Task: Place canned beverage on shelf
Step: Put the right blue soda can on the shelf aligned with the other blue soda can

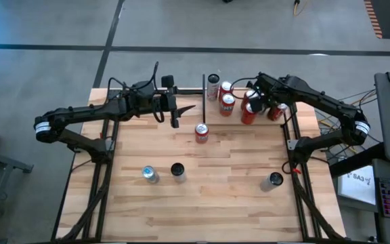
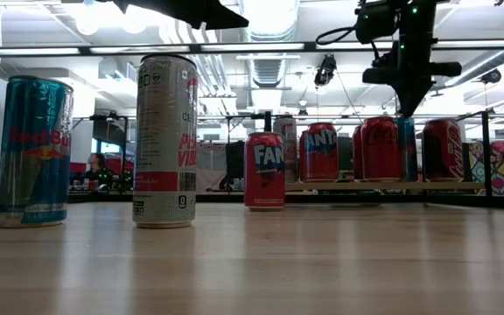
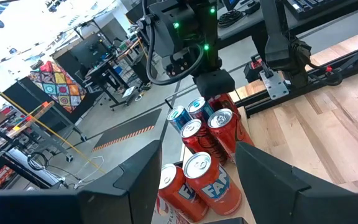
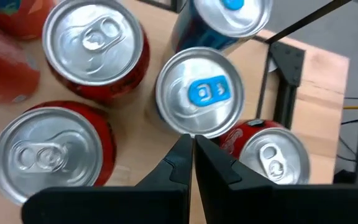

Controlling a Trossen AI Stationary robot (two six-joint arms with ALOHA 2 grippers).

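Hovering over the cans on the shelf [image 1: 212, 89], right gripper [image 4: 192, 146] jaws pressed together; left gripper [image 1: 181, 112] jaws spread, empty

shelf [image 1: 212, 102] crowded with cans [image 1: 248, 108], open tabletop [image 1: 215, 190] between scattered cans

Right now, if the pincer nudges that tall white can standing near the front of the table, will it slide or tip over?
The tall white can looks narrow for its height and stands upright, so a high push would probably tip it. A low push might slide it on the smooth wooden tabletop. Once down it would likely roll. Whether it is full cannot be told.
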